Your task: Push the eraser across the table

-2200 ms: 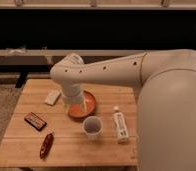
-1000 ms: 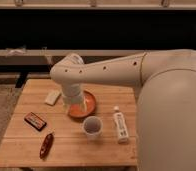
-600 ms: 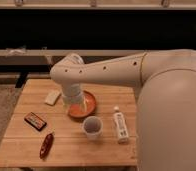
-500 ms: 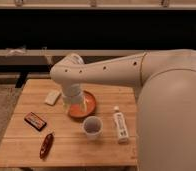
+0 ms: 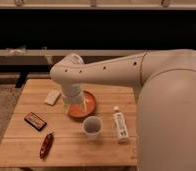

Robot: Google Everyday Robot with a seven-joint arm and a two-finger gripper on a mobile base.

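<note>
Dark, stiff-looking eraser [image 5: 35,120] should slide easily if my spread, empty fingers [image 5: 73,104], over the plate [image 5: 93,103], push its side.

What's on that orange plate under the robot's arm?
The tool hangs open well above the orange plate and covers its left part. The right part that shows is plain orange. Whether anything lies beneath the tool cannot be seen.

Odds and ends around the orange plate [image 5: 93,103].
Beige block [image 5: 52,97] left of it, cup [image 5: 92,126] in front, bottle [image 5: 120,125] lying right, dark-red stick [image 5: 46,145] front-left.
</note>
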